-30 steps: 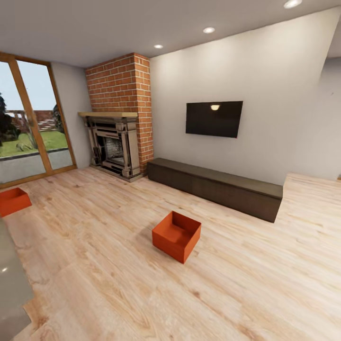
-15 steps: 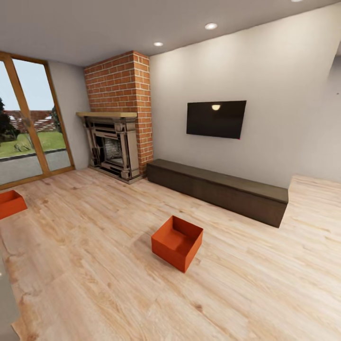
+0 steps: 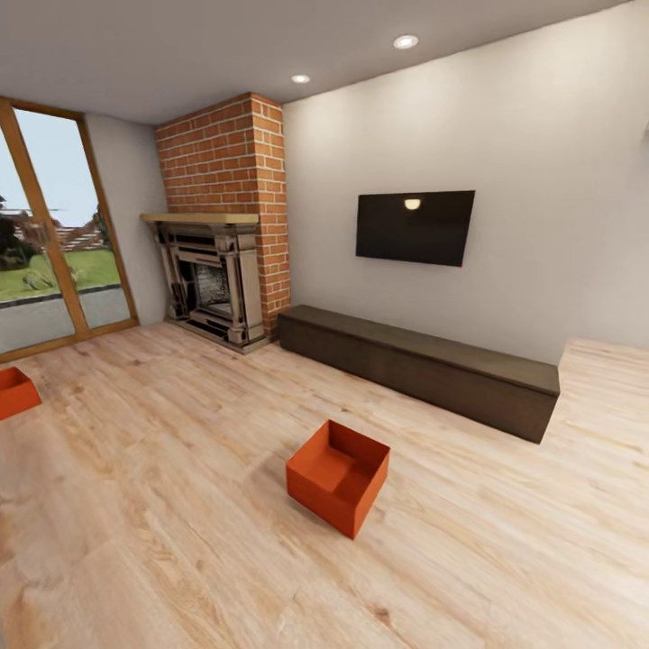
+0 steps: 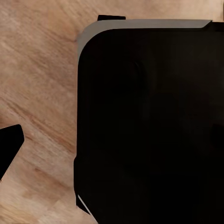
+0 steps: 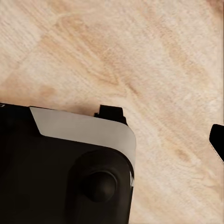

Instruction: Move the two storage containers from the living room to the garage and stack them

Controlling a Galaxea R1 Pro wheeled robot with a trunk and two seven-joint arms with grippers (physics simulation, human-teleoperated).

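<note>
So one storage container (image 3: pixel 338 476) sits out on the plank floor (image 3: pixel 180 541), well in front of the long low cabinet (image 3: pixel 419 368), which runs along the back wall. The TV (image 3: pixel 415 227) hangs above that cabinet. The fireplace (image 3: pixel 212 279) stands left of the cabinet, with the glass door (image 3: pixel 50 243) further left. The second container (image 3: pixel 13 392) lies at the far left edge, well apart from the first.

Brick fireplace (image 3: pixel 223 225), wall TV (image 3: pixel 415 227), plank floor (image 3: pixel 180 505).
</note>
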